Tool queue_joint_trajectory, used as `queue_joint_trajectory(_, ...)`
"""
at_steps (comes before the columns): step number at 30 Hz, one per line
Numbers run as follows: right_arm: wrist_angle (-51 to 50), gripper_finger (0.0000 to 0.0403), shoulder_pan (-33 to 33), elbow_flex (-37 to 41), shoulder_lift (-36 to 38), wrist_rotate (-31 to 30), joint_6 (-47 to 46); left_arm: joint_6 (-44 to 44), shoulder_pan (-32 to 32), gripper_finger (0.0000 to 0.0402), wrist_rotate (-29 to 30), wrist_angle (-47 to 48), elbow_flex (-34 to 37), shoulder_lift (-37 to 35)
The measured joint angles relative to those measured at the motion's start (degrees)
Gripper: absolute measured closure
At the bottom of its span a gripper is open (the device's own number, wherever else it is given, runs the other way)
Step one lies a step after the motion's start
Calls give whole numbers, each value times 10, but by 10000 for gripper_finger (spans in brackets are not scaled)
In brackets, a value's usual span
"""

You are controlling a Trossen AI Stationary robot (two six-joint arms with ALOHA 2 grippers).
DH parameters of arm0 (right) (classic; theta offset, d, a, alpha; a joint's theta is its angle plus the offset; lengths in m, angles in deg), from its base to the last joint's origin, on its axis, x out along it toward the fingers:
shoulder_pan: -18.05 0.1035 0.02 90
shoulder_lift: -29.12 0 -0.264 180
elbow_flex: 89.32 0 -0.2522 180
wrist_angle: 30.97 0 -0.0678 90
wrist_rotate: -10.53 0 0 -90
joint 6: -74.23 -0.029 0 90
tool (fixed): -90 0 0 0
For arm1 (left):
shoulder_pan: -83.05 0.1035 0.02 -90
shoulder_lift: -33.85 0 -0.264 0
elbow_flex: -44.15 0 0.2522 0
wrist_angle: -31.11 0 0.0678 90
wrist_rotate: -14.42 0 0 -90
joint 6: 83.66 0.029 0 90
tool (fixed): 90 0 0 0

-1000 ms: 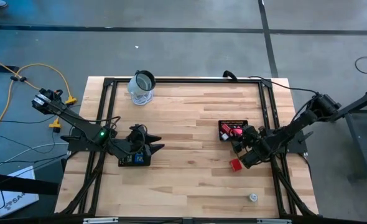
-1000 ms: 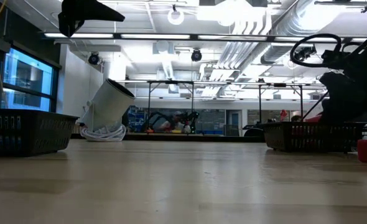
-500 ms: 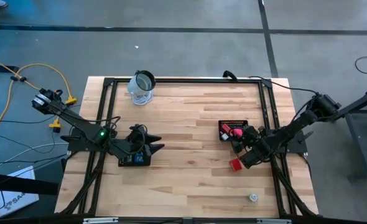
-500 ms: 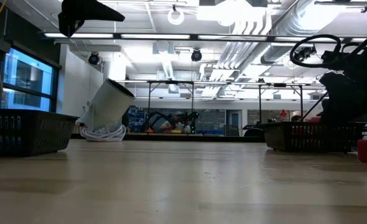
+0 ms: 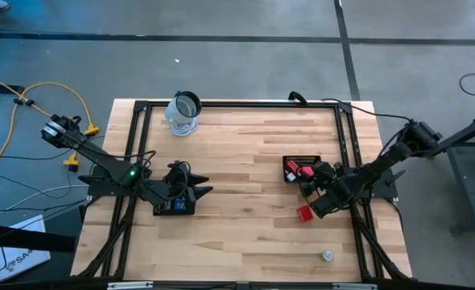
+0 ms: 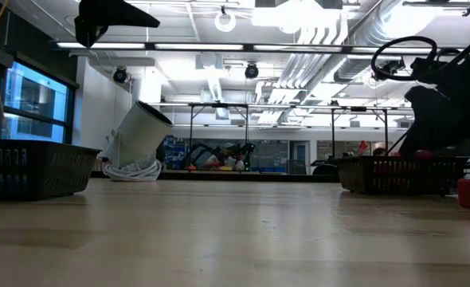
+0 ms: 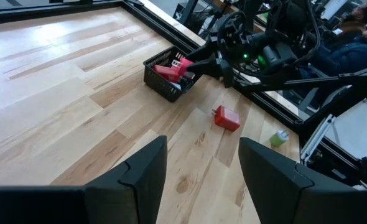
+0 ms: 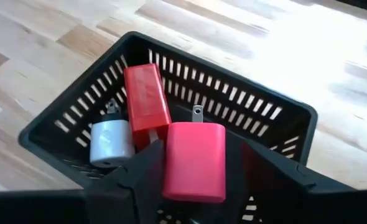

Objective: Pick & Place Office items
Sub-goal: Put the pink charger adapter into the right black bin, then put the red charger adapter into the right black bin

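2 red chargers and 1 grey one sit in the small black basket (image 8: 283, 134) on the right side of the table (image 5: 237, 177), and the right gripper (image 8: 196, 180) hangs directly over them with its fingers parted wide and nothing between them. In the right wrist view, the wide red charger (image 8: 195, 160) lies flat in the gap below the fingers, its long axis running toward the basket's far wall and its metal prong aimed at that wall. Just beside it, touching along 1 edge, the narrow red charger (image 8: 147, 98) lies at a slight angle to its neighbour, its long axis reaching into the far corner. The grey charger (image 8: 111, 141) rests against the narrow one on the other side, prongs pointing to the slotted wall.

From above, the right gripper (image 5: 316, 198) hovers at the near edge of the basket (image 5: 290, 165). 1 more red charger (image 5: 304, 213) lies out on the wood just beside the gripper, and a small pale round piece (image 5: 327, 255) sits well apart, near the table's front edge.

Left gripper (image 5: 191, 193) waits above a second black basket (image 5: 173, 208) on the left side, fingers spread and empty. Its wrist view looks across to the loose red charger (image 7: 226, 118), whose long axis lies roughly across the boards.

A tilted white cylinder stands at the far edge.
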Motion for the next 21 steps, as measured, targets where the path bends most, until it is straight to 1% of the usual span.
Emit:
queue_joint_trajectory(9, 29, 203, 0, 0, 3, 4, 6, 0, 0, 208, 0, 0, 0, 0)
queue_joint_trajectory(14, 53, 203, 0, 0, 3, -15, 28, 0, 0, 208, 0, 0, 0, 0)
queue_joint_trajectory(21, 63, 204, -2, 0, 3, -18, 31, 0, 0, 208, 0, 0, 0, 0)
